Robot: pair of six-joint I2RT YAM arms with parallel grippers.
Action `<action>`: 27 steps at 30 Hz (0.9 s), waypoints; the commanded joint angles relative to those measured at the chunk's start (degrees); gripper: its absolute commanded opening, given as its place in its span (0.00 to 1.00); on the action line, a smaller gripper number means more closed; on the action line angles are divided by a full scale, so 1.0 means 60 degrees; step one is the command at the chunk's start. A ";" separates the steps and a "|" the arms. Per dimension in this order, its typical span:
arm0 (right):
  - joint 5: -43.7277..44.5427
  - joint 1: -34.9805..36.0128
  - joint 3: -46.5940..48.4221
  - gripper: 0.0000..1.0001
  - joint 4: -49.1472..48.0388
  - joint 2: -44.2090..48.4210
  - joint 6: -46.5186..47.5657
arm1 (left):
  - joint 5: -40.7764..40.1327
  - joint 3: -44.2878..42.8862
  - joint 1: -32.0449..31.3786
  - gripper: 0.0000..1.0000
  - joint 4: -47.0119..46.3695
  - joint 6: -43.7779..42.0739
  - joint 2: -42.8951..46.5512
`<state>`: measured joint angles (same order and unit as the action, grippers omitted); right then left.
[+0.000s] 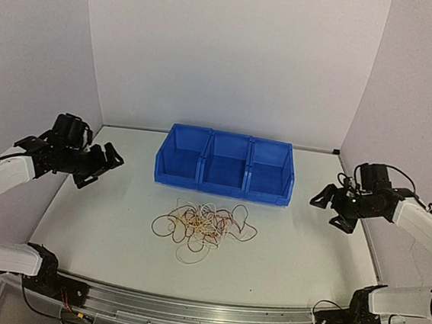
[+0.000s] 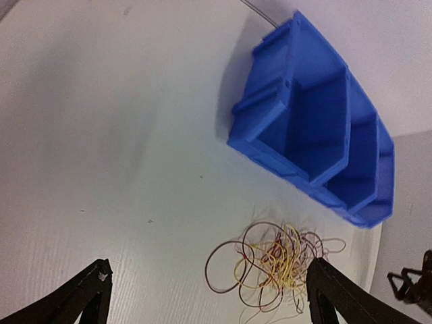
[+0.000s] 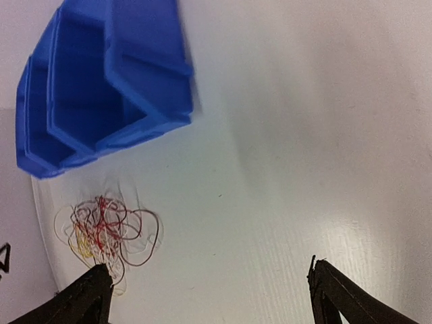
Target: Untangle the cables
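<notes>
Cables: one loose heap of thin cables (image 1: 203,230) in white, yellow and dark red lay on the counter (image 1: 305,270), just in front of the blue bin (image 1: 225,163), roughly before its middle and left compartments.
Left jaws: apart and holding nothing, on the left arm (image 1: 16,169), well off to the bin's left and clear of the heap.
Right jaws: apart and holding nothing, on the right arm (image 1: 417,220), well off to the bin's right.
Handling (judged): very light and limp, with no stiffness to push against. Lifting one strand would probably drag its neighbours along. Thin wire could slip out of a shallow pinch.
Where to grip (judged): the outer loops that stood free of the knot looked best, such as the dark one on the side of the heap towards the bin's left end or the pale one on the side farthest from the bin. A single strand could be pinched there.
Hard to make out: the white strands nearly vanished against the pale counter (worst in the right wrist view). I could not tell how many strands there were, where their ends lay or which crossed over which.
Hidden: in each wrist view one finger covered an edge of the heap. The bin's front wall cut off part of each compartment floor.
</notes>
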<state>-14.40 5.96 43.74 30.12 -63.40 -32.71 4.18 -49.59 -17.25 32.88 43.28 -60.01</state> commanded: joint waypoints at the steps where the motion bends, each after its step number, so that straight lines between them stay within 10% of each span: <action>1: 0.1156 0.2506 0.1070 0.98 0.0234 -0.0848 0.0865 | -0.0197 -0.0880 -0.2559 1.00 -0.1269 -0.0387 -0.1862; 11: 0.3468 0.5601 0.2138 0.94 -0.0252 -0.3306 0.3536 | -0.1399 -0.4055 -0.6006 1.00 -0.1418 -0.1013 -0.6615; 27: 0.1931 0.5763 0.4295 0.74 -0.2588 -0.7192 0.5181 | -0.2565 -0.6489 -0.6486 0.92 -0.0224 -0.0468 -0.9886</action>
<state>-0.24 40.22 65.24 17.68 -103.05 -4.51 -8.76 -86.17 -56.21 29.22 39.08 -117.70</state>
